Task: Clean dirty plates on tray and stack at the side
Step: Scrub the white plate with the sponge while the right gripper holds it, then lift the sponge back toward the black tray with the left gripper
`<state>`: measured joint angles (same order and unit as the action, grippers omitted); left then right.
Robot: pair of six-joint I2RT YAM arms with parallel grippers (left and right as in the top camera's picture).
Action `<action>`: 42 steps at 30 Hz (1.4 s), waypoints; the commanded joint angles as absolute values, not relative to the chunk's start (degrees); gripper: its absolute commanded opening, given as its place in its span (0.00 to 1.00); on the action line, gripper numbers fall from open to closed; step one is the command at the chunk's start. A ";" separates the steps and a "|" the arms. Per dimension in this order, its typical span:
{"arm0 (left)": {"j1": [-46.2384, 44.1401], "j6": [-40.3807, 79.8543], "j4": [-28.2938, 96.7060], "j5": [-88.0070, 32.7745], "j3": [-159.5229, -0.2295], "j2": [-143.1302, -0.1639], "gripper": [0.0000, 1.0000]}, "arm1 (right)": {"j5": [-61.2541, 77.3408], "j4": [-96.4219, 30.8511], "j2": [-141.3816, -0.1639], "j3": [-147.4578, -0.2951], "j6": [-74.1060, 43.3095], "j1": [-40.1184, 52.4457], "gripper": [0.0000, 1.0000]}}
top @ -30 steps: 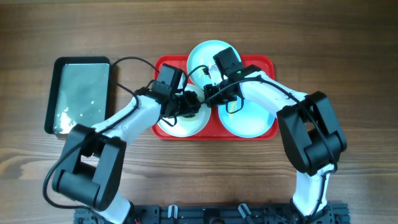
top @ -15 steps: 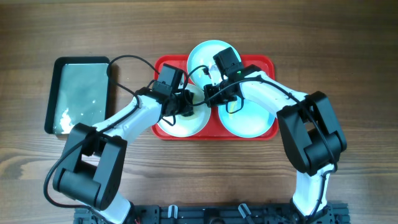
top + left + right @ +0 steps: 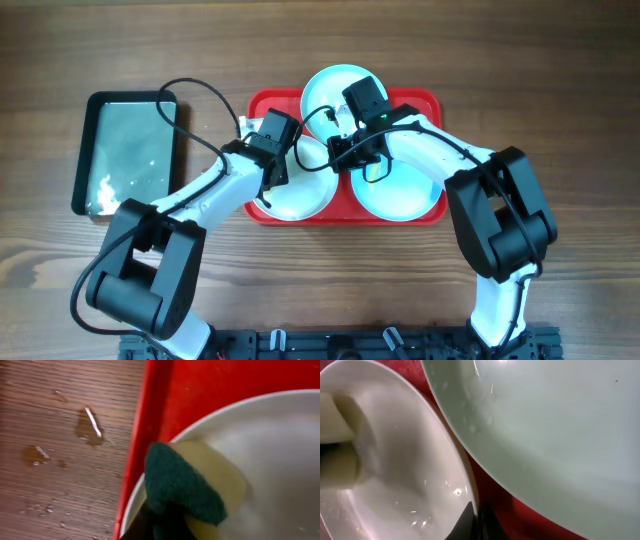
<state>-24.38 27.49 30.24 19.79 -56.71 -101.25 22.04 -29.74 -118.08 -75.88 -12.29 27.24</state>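
Left claw [image 3: 266, 180] was clamped on a sponge [image 3: 182, 485], which pressed against the left rim of the white plate [image 3: 280, 460]. Right claw [image 3: 471, 522] appeared pinched on another part of that rim, steadying it. This and 2 more plates [image 3: 405, 195] sat on the red tray [image 3: 210, 395]. None was stacked beside it, so cleaning was judged early, with stacking still to do. Dark pan [image 3: 82, 150] at left held shallow water.
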 commanded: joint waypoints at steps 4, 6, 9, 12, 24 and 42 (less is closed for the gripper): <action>-23.79 27.49 30.26 26.81 -55.94 -97.03 0.04 | 21.87 -30.26 -119.72 -75.13 -11.94 27.14 0.04; -23.79 27.51 30.17 20.34 -55.94 -94.89 0.04 | 21.87 -30.24 -119.72 -75.13 -11.97 27.14 0.04; -23.79 27.53 27.81 1.89 -55.92 -94.87 0.04 | 21.89 -30.20 -119.72 -75.13 -11.99 27.14 0.04; -23.79 28.14 24.14 -3.95 -55.92 -97.65 0.04 | 21.91 -30.17 -119.72 -75.13 -12.01 27.14 0.04; -23.66 28.67 17.47 9.10 -55.92 -106.52 0.04 | 21.89 -30.24 -119.72 -75.13 -12.01 27.14 0.04; -18.65 38.20 28.60 27.75 -55.94 -79.96 0.04 | 21.89 -30.85 -113.60 -75.16 -11.90 27.16 0.04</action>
